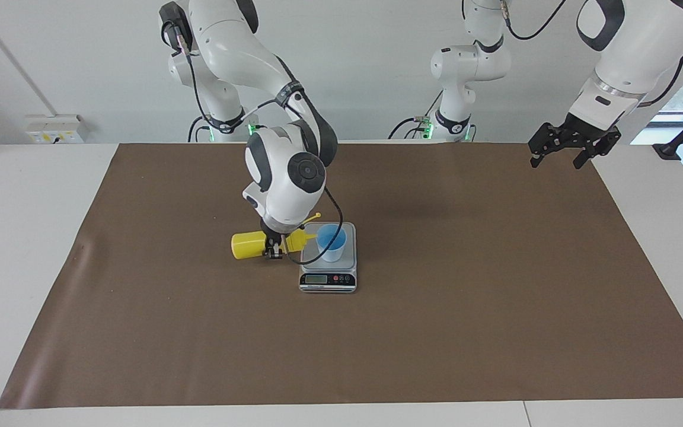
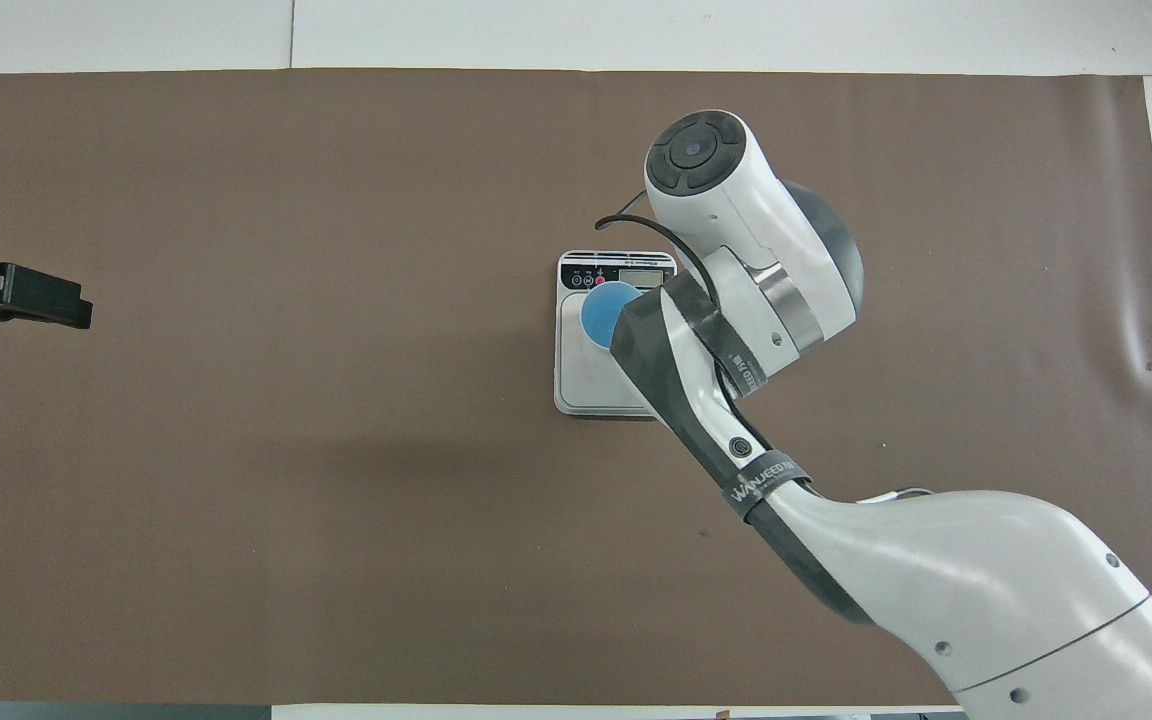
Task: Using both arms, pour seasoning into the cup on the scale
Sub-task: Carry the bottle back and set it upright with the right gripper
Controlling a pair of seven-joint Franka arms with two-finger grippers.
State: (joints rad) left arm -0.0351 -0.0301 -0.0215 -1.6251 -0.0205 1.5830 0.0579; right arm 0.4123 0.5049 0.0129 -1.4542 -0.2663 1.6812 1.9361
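The scale [image 1: 328, 276] sits mid-table on the brown mat, also in the overhead view [image 2: 586, 390]. The small blue cup [image 1: 332, 242] stands on its platform, and part of it shows in the overhead view [image 2: 604, 312]. My right gripper [image 1: 274, 246] is shut on the yellow seasoning bottle [image 1: 249, 245], held on its side with the cone nozzle at the cup's rim. The bottle is hidden under the arm in the overhead view. My left gripper [image 1: 561, 155] waits open in the air over the mat's edge at the left arm's end, also in the overhead view [image 2: 26, 300].
The brown mat [image 1: 436, 332] covers most of the white table. A wall socket box [image 1: 54, 127] sits at the table's edge near the robots, at the right arm's end.
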